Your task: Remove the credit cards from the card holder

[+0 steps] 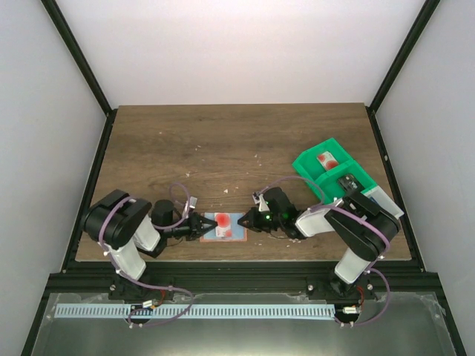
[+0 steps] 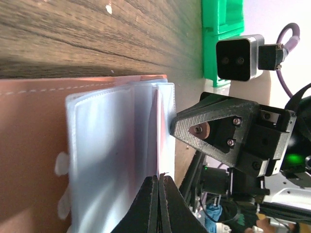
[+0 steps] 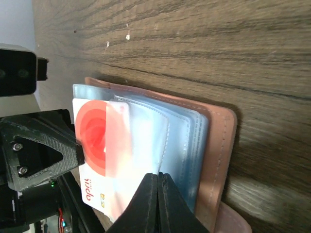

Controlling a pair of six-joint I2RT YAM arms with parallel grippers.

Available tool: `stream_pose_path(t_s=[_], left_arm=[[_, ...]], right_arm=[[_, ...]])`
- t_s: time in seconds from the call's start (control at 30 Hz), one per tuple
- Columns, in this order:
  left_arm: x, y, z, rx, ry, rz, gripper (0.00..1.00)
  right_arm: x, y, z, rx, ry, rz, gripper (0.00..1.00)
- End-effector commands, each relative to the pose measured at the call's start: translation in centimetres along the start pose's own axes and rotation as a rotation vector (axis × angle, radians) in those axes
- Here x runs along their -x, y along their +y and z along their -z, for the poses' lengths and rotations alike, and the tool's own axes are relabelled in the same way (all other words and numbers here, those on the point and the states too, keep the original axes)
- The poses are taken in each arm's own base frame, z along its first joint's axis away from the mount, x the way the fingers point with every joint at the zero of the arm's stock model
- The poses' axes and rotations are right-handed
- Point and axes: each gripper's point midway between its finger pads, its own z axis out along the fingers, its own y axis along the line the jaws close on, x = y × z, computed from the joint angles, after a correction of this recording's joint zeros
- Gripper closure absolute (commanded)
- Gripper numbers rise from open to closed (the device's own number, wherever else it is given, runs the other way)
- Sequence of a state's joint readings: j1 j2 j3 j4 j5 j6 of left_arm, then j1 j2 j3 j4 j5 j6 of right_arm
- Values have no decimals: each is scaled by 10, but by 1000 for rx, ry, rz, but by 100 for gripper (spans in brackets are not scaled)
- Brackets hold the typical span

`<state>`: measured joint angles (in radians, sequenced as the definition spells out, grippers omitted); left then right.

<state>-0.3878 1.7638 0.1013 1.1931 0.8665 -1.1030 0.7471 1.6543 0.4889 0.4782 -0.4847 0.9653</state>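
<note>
text | red-white card (image 3: 99, 155) | reads roughly "vivo", sideways, small

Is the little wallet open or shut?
Open. The card holder lies spread flat, its blue inside facing up and a red and white card showing.

What I can't make out
The card holder (image 3: 221, 141) runs off my right wrist view's bottom edge; the red-and-white card (image 3: 95, 145) is blurred, and what sits in the green tray (image 1: 304, 165) is too small to tell.

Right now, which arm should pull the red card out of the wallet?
Probably the left. The left gripper is shut at the edge of the red and white card, while the right gripper is shut at the opposite side of the card holder, seemingly steadying it.
</note>
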Motion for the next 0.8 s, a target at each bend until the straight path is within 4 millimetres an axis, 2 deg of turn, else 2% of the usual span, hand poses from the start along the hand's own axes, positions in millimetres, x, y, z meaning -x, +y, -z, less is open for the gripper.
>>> stream_pose_path(t_s=[0.0,0.2,0.4,0.53,0.63,0.77], left_arm=[[-1,18,3,105,-11,-44,100],[7,21,11,209,-52,-93,100],[24,9,26,285,-154,-146,100],[38,-13,37,304,-227,-211,100],[43,-30,42,265,-268,-206,100],[40,-57,41,143,-271,-193,100]], right_arm=[[9,-9,1,-53,-34,17,99],[12,-20,-2,-97,-35,22,99],[19,-19,-5,-112,-23,44,99],[29,-10,5,-131,-58,58,82],[34,3,14,-116,-79,64,75],[33,30,26,-15,-86,40,65]])
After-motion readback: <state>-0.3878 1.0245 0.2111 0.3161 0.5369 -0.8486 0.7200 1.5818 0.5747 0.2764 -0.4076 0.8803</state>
